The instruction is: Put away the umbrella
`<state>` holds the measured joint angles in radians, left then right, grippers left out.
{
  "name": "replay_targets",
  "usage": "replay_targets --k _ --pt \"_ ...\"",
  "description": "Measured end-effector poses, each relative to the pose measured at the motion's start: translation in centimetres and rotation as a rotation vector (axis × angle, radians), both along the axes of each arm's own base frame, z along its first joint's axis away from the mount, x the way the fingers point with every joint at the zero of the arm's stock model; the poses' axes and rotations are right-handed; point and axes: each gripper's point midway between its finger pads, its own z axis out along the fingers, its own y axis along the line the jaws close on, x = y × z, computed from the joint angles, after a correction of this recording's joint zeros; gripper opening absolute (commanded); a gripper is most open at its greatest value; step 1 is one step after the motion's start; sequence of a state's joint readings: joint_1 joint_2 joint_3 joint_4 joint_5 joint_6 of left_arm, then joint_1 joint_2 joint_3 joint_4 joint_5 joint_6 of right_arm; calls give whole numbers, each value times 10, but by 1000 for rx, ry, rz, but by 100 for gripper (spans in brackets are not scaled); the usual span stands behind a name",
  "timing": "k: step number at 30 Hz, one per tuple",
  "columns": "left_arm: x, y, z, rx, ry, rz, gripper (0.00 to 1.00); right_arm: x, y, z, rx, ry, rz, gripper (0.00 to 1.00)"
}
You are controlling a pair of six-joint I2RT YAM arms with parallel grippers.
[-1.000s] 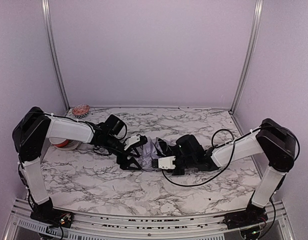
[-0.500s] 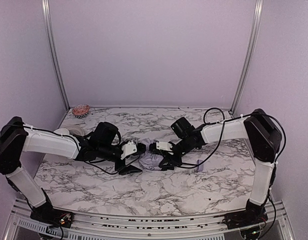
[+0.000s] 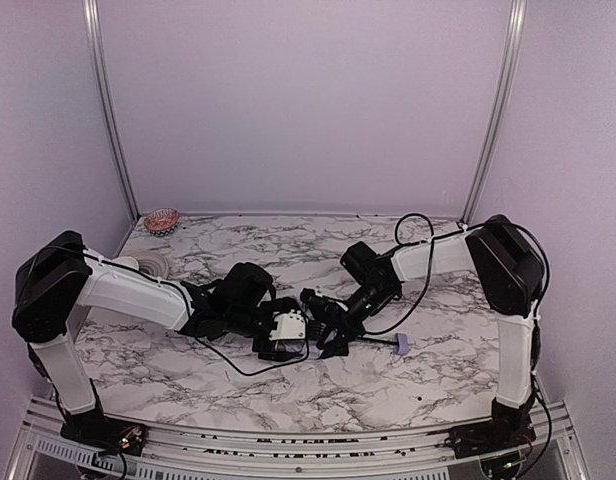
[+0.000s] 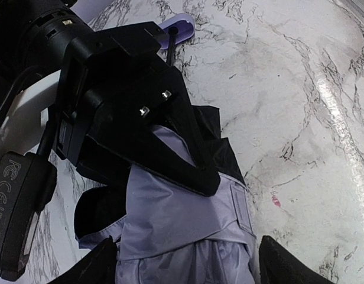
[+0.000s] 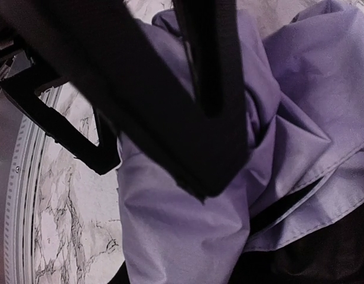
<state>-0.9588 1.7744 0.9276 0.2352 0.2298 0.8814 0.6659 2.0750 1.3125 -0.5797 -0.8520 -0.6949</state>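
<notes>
- Top view: a small red-patterned bowl (image 3: 162,220) stands at the far left corner of the table. Its contents are too small to tell.
- A white round object (image 3: 148,265) lies near it, just behind the left arm (image 3: 128,290).
- The compact umbrella with pale lavender fabric and a thin black metal shaft (image 3: 376,341) lies at mid-table. Its small lavender block handle (image 3: 401,345) points right, and its cloth is mostly hidden under the two grippers.
- The left gripper (image 3: 288,338) and the right gripper (image 3: 328,325) meet over the bundle, and the right arm (image 3: 428,255) crosses in from the far right.
- The surface is a white, grey-veined marble tabletop (image 3: 188,370). Plain lavender walls (image 3: 308,100) and aluminium posts (image 3: 108,110) close it in.
- Left wrist view: the left gripper's own black fingers (image 4: 102,266) are spread wide, one on each side of the crumpled lavender cloth and its black lining.
- The right gripper lies on top of the cloth, blocking much of it. The handle and shaft show beyond it on the marble.
- Right wrist view: the right gripper's fingers (image 5: 211,71) are drawn together over the lavender folds. I cannot tell whether a fold is caught between them.
</notes>
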Motion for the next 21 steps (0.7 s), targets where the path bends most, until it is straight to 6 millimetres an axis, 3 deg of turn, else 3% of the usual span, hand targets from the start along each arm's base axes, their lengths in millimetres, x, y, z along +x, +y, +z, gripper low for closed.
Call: replay_targets --k 5,9,11,15,18,21 --pt "9 -8 -6 30 -4 2 77 3 -2 0 3 42 -27 23" --pt "12 -7 -5 18 14 41 83 4 -2 1 3 44 -32 9" --pt "8 -2 -1 -17 41 62 84 6 -1 1 8 36 -33 1" --pt "6 17 26 -146 139 131 82 8 -4 6 22 -31 -48 0" --pt "27 30 55 -279 225 216 75 8 -11 15 36 -109 -69 0" --pt "65 54 66 -376 323 347 72 3 -22 32 79 -222 -83 0"
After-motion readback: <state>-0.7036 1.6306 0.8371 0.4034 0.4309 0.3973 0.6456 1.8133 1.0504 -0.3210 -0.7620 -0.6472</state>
